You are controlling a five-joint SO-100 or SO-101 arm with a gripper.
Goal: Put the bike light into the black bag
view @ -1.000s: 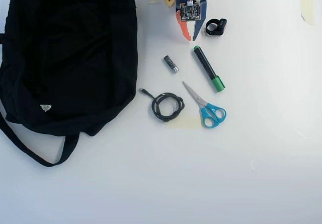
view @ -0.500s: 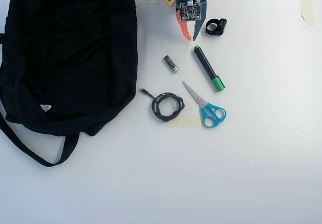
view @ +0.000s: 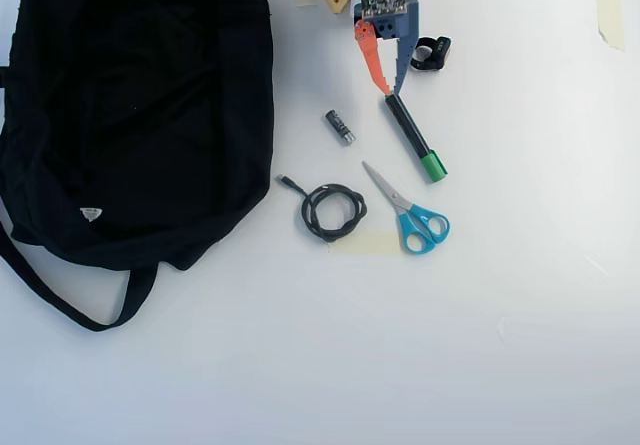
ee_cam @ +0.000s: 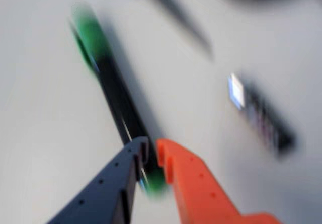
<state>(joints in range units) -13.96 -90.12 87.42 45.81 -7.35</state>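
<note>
In the overhead view the bike light (view: 430, 53), a small black piece with a ring loop, lies on the white table just right of my gripper (view: 389, 90). The black bag (view: 140, 105) fills the left side, its white tag facing up. My gripper points down the picture; its orange and blue fingers meet in a narrow gap over the near end of a black marker with a green cap (view: 413, 137). The blurred wrist view shows the gripper (ee_cam: 152, 148) nearly closed above that marker (ee_cam: 113, 83), holding nothing. The bike light and the bag are out of the wrist view.
A small grey battery (view: 340, 126) lies left of the marker and also shows in the wrist view (ee_cam: 261, 116). A coiled black cable (view: 333, 211) and blue-handled scissors (view: 410, 210) lie below them. The bag's strap (view: 60, 300) loops out at the lower left.
</note>
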